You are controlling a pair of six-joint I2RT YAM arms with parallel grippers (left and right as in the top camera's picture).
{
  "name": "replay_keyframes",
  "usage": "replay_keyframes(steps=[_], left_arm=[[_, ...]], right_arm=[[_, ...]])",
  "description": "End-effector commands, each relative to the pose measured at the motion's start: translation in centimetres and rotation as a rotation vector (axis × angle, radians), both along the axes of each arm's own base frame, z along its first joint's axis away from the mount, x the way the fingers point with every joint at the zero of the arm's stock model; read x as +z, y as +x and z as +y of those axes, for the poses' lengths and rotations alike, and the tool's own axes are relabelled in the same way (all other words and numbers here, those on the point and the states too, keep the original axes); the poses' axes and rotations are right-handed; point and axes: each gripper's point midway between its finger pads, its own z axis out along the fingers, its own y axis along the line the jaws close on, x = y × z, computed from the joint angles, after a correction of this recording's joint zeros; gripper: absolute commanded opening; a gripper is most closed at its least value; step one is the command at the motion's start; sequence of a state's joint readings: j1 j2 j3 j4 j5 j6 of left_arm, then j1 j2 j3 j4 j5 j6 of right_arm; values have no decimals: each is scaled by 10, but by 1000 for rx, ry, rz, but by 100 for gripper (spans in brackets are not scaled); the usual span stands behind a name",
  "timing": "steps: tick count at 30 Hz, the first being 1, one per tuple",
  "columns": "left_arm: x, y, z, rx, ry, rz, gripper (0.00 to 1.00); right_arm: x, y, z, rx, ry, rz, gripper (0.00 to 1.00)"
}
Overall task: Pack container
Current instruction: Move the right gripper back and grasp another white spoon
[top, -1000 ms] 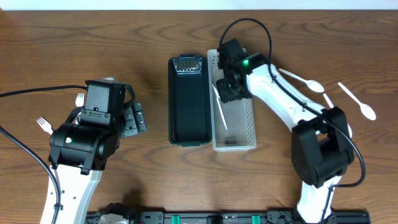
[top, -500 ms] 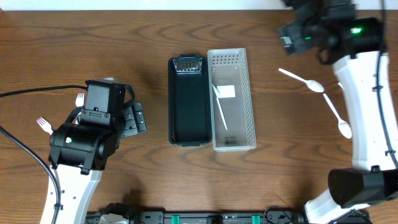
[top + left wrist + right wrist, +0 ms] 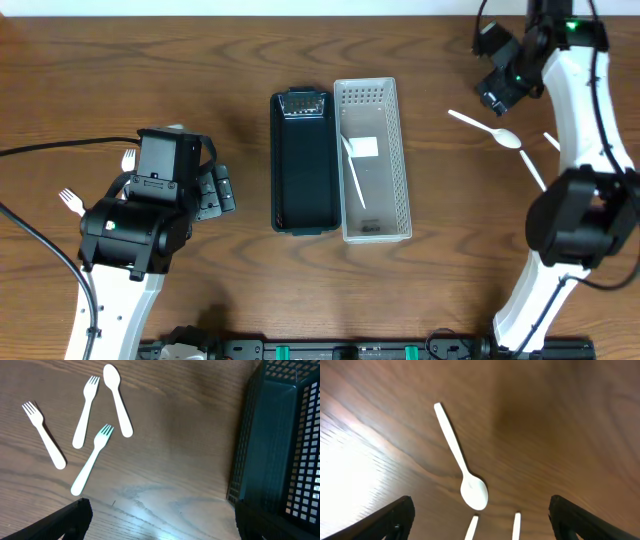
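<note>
Unmoved, my left gripper stays spread by the forks. Past the white basket it just left, my right gripper hangs spread over a spoon, bowl nearest my fingers, handle slanting away: right arm's reach, clearly.

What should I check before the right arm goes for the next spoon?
1. Right claw open and empty: ok, fingers spread wide.
2. Target spoon lying flat and unobstructed: ok.
3. Claw height above that spoon: still well clear.
4. White tray has room: ok, only one utensil inside.
5. Left claw away from the trays: ok, open, left of the black tray.
</note>
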State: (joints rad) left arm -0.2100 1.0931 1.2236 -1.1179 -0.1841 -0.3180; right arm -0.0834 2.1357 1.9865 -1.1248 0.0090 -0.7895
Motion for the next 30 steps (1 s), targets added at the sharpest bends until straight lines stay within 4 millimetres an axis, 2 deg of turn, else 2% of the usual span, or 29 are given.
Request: replay_keyframes(steps=[1, 7, 15, 20, 30], left_arm=[[7, 2, 2, 16, 1, -21, 94], [7, 2, 2, 16, 1, -22, 94], [10, 7, 1, 16, -4, -46, 94], [10, 8, 1, 16, -4, -47, 94], [10, 8, 1, 16, -4, -47, 94]], right_arm=[[-30, -2, -9, 66, -43, 73, 85], [-66, -12, -26, 49, -23, 169, 85], [-102, -32, -31, 57, 18, 297, 81], [-111, -32, -27, 61, 39, 306, 81], [-112, -19, -22, 59, 64, 255, 81]])
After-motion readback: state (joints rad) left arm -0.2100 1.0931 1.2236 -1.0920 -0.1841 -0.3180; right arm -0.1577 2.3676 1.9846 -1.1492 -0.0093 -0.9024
